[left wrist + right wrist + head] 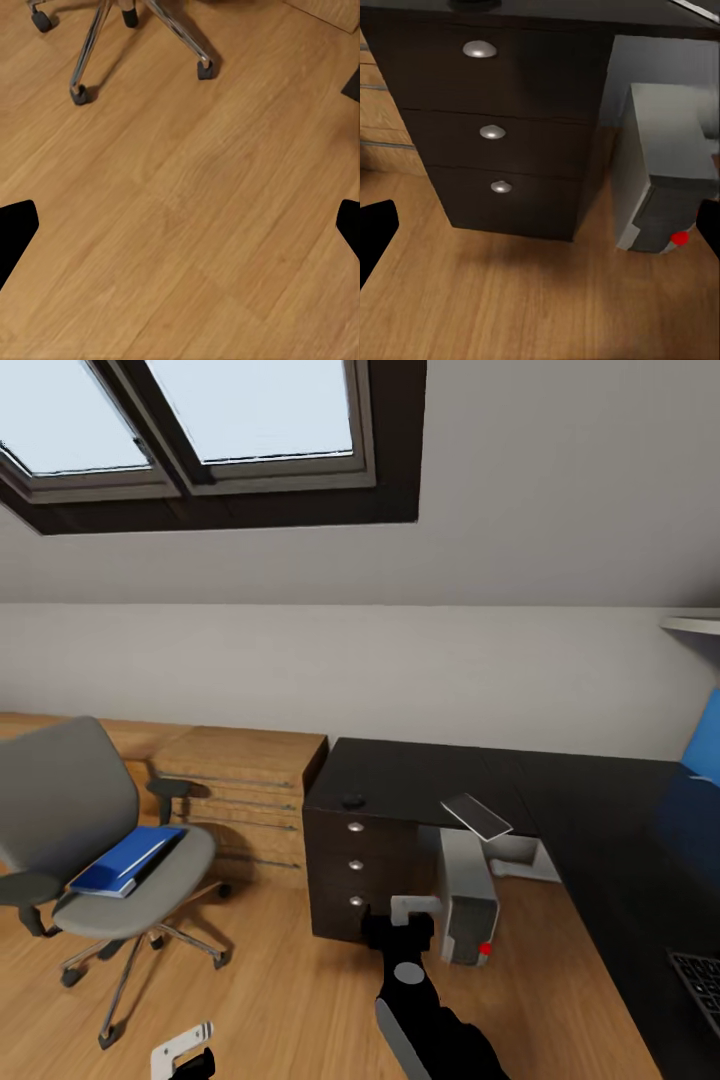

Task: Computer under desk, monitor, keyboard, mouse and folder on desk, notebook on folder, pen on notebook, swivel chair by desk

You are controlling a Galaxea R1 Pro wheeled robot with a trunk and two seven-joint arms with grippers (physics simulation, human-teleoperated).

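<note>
Setting: attic bedroom fitted out as a home workspace. Evidence: sloped ceiling with a dark-framed skylight [190, 440] above a plain pale wall; light wooden floor [187, 225]. Furniture: long black-topped desk [560, 800] with a dark three-drawer unit [502, 135] (round metal knobs), low light wooden cabinets [240, 790] along the wall, grey swivel chair [90, 840] on castors. Small grey computer [667, 172] tower stands on the floor under the desk.

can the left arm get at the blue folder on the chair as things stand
Probably yes. The blue folder lies uncovered on the swivel chair seat, and the left end effector hangs open over bare floor nearby, with nothing between; only the armrest flanks it.
</note>
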